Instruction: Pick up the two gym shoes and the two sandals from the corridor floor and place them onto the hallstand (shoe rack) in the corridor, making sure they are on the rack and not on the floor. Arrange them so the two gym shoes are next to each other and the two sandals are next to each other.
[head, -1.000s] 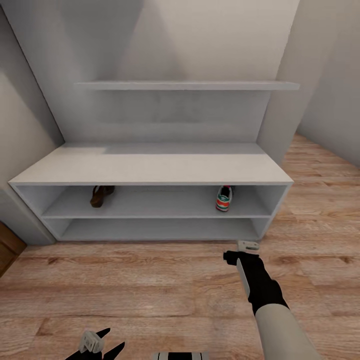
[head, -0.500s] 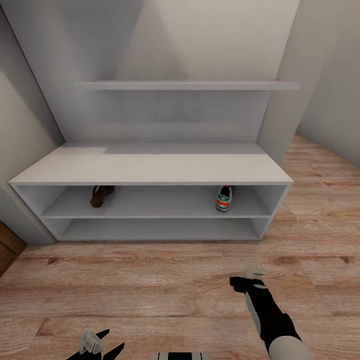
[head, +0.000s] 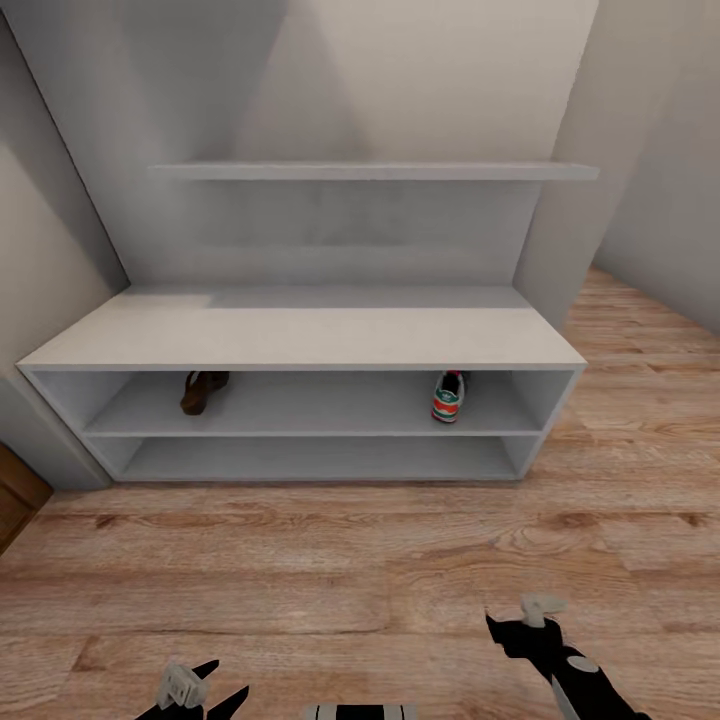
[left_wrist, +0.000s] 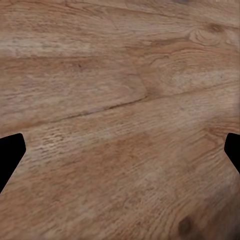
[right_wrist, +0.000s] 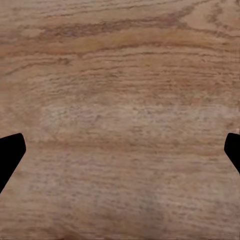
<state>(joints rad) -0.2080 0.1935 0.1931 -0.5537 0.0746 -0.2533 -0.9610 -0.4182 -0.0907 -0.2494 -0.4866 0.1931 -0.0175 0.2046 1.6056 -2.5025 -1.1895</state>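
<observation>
both grippers, left gripper (head: 205, 690) and right gripper (head: 528, 620), are hanging spread apart and empty over the corridor floor (head: 300, 570). one gym shoe (head: 448, 396) and one sandal (head: 203, 390) are sitting heel-outward on the hallstand (head: 300, 340) shelf ahead, shoe nearer the right arm.

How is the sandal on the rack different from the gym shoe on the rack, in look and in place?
The sandal is dark brown and sits near the left end; the gym shoe is cream-white with green and red-orange patches and sits near the right end. The sandal looks lower and open, the gym shoe closed. Both rest on the upper open shelf of the hallstand, far apart.
</observation>
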